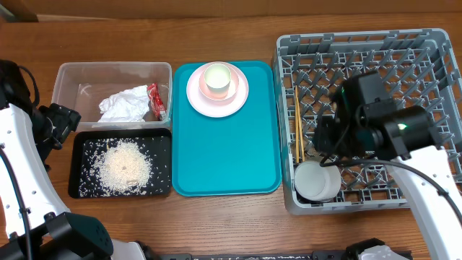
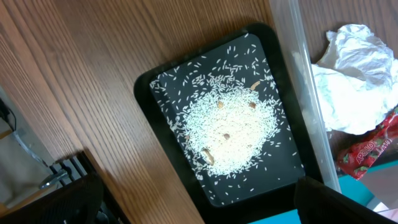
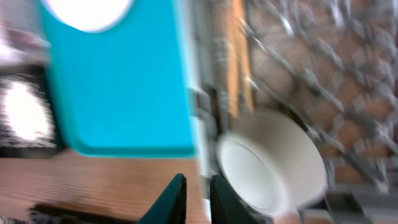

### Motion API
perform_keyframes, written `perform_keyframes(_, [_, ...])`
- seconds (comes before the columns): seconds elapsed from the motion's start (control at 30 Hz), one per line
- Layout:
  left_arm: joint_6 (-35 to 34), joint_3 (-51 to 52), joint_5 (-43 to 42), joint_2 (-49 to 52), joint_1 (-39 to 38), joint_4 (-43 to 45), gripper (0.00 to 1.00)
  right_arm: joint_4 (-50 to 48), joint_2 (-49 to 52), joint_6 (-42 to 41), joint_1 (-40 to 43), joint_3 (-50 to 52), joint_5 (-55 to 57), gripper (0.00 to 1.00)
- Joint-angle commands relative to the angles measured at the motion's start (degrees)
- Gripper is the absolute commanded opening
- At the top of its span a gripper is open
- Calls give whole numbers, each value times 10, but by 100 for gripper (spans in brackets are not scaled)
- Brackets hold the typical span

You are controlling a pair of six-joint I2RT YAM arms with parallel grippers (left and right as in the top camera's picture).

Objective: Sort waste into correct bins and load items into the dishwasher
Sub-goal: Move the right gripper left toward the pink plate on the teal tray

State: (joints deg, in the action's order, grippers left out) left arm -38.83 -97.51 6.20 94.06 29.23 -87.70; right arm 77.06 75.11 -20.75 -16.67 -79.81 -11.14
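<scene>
Rice [image 2: 230,127] is filling the black tray [image 2: 163,84] in our left wrist view, brown bits showing that overhead misses; left gripper fingers are standing apart. Right gripper [image 3: 198,199] fingers are sitting nearly together, empty, beside the white bowl [image 3: 273,163] at the rack's [image 1: 433,50] front-left corner.

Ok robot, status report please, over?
Left fingers wide open by black tray of rice. Right fingers nearly closed, empty, by white bowl in rack. Plate and cup waiting on teal tray. Nothing blocking.
</scene>
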Motion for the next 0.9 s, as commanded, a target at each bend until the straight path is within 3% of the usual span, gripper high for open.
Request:
perform_keyframes(0.0, [-6,-13,2,-7,-4,0,100,-19,-10,25,-27,-52,-21,19])
perform_keyframes(0.13, [-6,-13,2,-7,-4,0,100,-29,11,63,-71,-91,-18,27])
perform_keyframes(0.4, [-6,-13,2,-7,-4,0,100,-23,165,88,-144,-223,-2,29])
perform_keyframes(0.67, [-6,-13,2,-7,-4,0,100,-149,294,90,-250,-232,144,29])
perform_keyframes(0.73, [-6,-13,2,-7,-4,0,100,-174,320,90,-264,-231,150,27])
perform_keyframes(0.87, [-6,-13,2,-7,-4,0,100,-219,371,90,-284,-231,150,4])
